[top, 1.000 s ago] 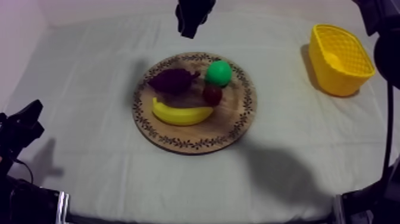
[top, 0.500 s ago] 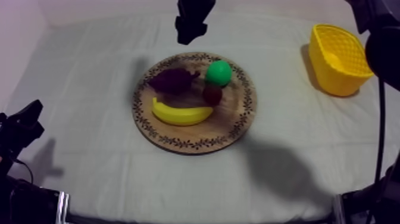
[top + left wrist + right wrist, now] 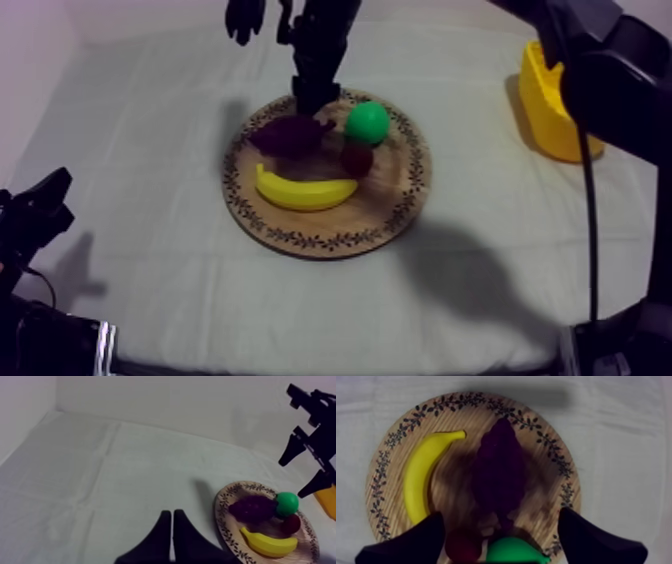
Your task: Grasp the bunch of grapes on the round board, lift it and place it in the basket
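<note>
Right gripper (image 3: 501, 518) spread wide over bunch of grapes (image 3: 292, 134), above frame centre; left gripper (image 3: 172, 513) closed. Likely light, stiff, bumpy: pinch mid-body.

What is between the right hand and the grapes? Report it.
Nothing visible. The right hand is open over the bunch of grapes on the wooden board. The banana, pear and small red fruit lie beside it, not over it.
</note>
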Robot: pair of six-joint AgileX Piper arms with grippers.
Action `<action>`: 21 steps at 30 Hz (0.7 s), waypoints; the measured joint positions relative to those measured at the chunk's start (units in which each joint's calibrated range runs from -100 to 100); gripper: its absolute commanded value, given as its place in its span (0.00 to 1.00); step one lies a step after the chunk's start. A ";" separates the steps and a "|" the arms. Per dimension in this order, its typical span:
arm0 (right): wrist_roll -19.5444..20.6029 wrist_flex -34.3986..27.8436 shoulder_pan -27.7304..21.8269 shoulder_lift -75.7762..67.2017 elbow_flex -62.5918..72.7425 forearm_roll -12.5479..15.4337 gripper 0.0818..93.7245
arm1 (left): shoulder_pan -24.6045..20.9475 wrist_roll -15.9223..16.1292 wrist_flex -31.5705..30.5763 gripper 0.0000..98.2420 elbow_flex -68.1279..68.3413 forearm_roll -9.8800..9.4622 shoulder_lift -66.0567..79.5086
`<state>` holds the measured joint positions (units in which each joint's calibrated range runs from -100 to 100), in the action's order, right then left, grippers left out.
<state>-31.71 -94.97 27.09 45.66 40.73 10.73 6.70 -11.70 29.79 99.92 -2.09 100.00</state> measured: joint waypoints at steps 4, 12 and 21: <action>-1.10 0.67 -0.50 2.93 0.23 1.25 0.69 | 0.00 0.00 0.00 0.00 0.00 0.00 0.00; -2.99 2.06 -0.95 8.72 2.20 3.46 0.69 | 0.00 0.00 0.00 0.00 0.00 0.00 0.00; -2.56 6.16 0.15 14.30 3.63 3.85 0.65 | 0.00 0.00 0.00 0.00 0.00 0.00 0.00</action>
<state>-34.27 -88.81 27.25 59.95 44.36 14.58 6.70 -11.70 29.79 99.92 -2.09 100.00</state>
